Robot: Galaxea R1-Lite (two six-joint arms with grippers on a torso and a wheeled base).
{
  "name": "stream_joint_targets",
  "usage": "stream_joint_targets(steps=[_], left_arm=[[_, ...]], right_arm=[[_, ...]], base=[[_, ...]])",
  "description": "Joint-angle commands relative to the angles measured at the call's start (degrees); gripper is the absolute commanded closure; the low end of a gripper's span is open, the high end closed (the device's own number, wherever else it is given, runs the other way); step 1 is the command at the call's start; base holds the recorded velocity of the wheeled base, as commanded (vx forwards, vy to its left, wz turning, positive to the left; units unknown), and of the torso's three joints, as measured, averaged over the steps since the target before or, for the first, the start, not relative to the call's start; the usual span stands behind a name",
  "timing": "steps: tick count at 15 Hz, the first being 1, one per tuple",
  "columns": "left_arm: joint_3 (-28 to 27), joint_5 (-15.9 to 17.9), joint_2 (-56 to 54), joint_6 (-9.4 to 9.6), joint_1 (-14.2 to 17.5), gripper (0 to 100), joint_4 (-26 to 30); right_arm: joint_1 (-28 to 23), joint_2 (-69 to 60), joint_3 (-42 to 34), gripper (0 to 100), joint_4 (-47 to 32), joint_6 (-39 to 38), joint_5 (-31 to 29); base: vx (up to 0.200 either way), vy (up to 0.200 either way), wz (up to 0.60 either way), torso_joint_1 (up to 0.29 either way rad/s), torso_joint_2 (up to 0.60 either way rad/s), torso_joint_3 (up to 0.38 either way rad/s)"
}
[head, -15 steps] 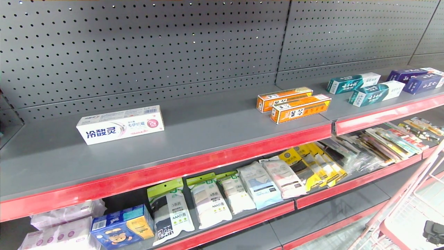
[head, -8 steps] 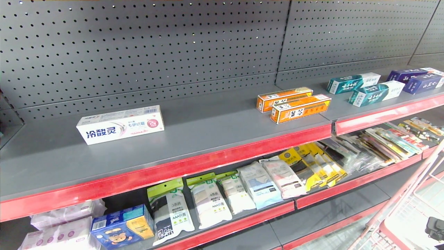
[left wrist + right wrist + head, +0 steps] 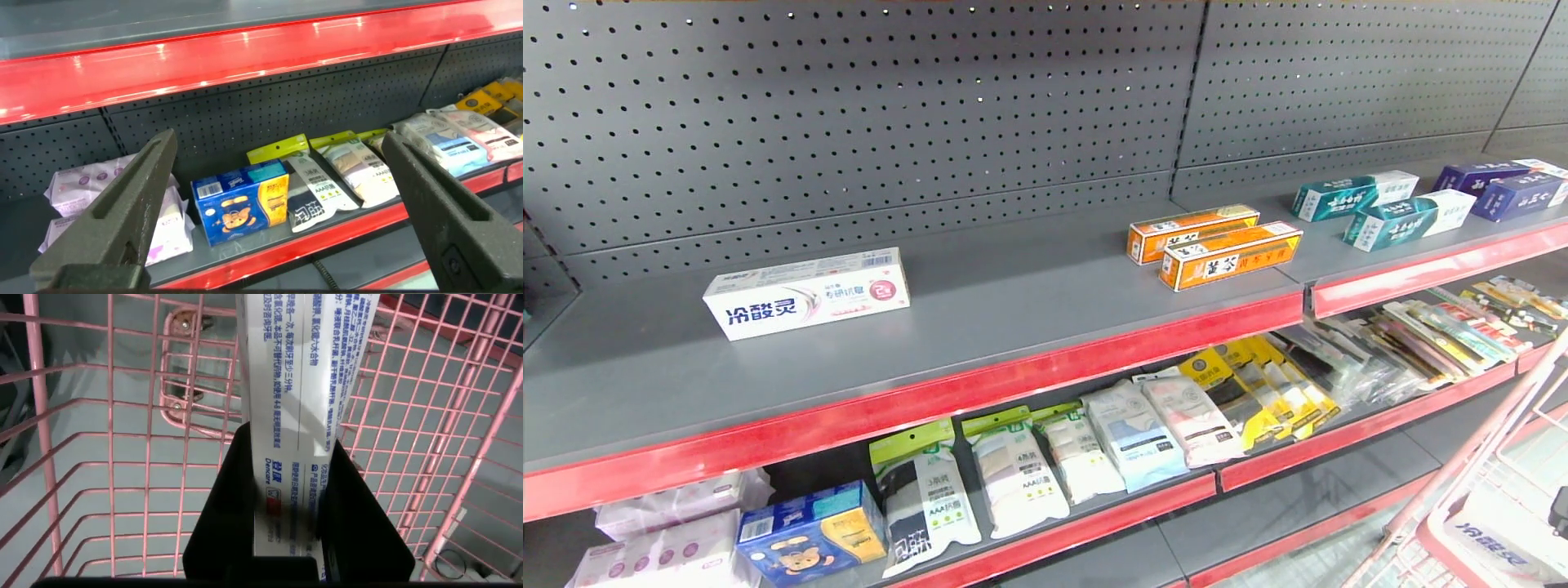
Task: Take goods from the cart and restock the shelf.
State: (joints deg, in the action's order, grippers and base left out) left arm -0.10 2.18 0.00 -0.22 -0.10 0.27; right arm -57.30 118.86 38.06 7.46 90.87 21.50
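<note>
The white toothpaste box [image 3: 301,367], clamped in the right gripper [image 3: 292,441], has just come up into sight at the pink cart's [image 3: 38,416] rim, probably bound for the top shelf [image 3: 1013,302], while the left gripper [image 3: 278,140] hangs spread apart.

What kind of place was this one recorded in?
Most likely a supermarket or convenience store aisle: a pegboard-backed shelf with a red front edge, toothpaste boxes on it, and a pink wire shopping cart.
</note>
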Motion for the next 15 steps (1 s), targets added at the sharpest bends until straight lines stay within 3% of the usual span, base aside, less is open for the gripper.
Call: stream_joint_targets(steps=[1,10,15], left_arm=[[0.01,0.02,0.09,-0.04,0.01,0,0.00],[0.01,0.02,0.09,-0.04,0.01,0,0.00],[0.01,0.02,0.09,-0.04,0.01,0,0.00]], right_arm=[[0.00,-6.97,-3.96,100,0.01,-0.43,-0.15],[0.00,-23.94,-13.63,100,0.01,-3.07,0.56],[0.00,-29.74,-13.45,100,0.89,-12.47,1.52]], base=[[0.000,0.000,0.00,0.000,0.00,0.000],[0.000,0.000,0.00,0.000,0.00,0.000],[0.000,0.000,0.00,0.000,0.00,0.000]])
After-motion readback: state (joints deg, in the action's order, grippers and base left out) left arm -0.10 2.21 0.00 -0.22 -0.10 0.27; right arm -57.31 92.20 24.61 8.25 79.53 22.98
